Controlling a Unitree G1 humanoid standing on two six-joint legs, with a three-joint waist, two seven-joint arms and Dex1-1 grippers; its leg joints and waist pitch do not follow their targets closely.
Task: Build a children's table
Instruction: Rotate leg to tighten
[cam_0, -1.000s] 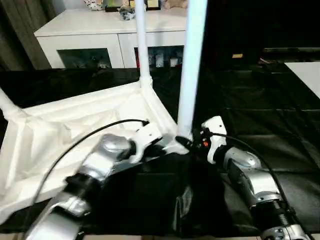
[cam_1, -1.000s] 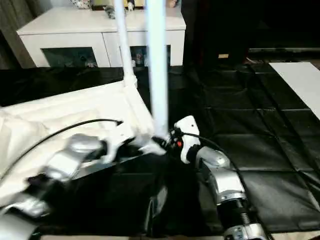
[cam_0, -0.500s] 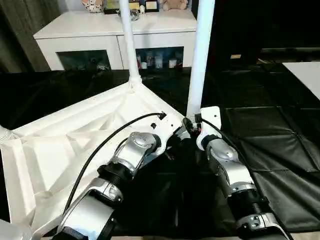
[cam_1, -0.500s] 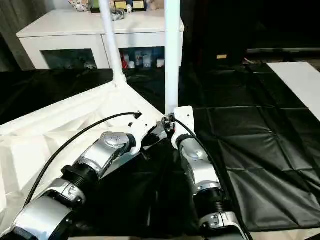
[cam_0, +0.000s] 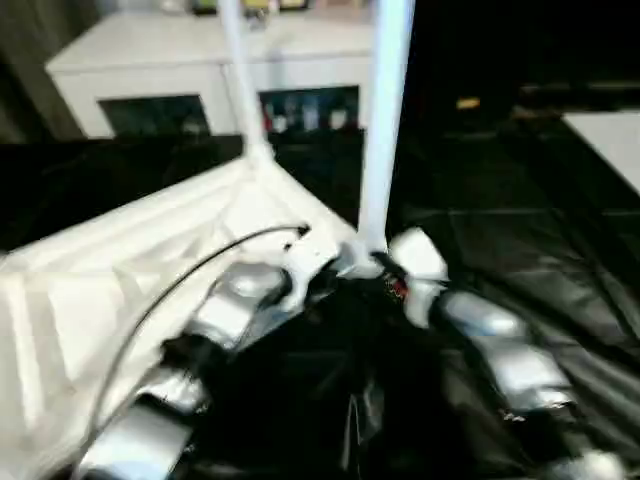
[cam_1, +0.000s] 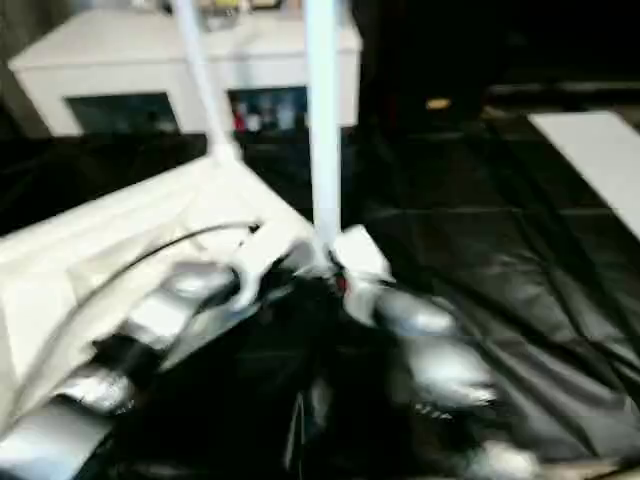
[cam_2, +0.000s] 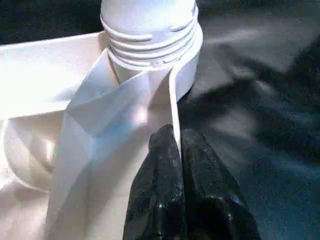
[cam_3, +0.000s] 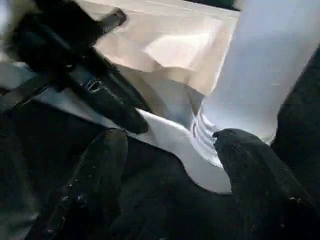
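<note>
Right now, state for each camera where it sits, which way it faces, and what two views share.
Head eyes: look forward and down on the upturned tabletop, over both silver forearms.
Left wrist: looks along the left gripper, shut on the tabletop's rim, toward the near leg.
Right wrist: looks along the open right gripper at that leg's base.
Shared: this leg.

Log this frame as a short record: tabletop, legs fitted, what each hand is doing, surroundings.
tabletop: white tabletop lying underside up on black floor sheeting
legs: near leg upright in corner socket, threads showing; second leg upright at far corner
left hand: shut, pinching the tabletop's edge rib beside the socket
right hand: open, fingers apart beside the near leg's base
background: white cabinet
</note>
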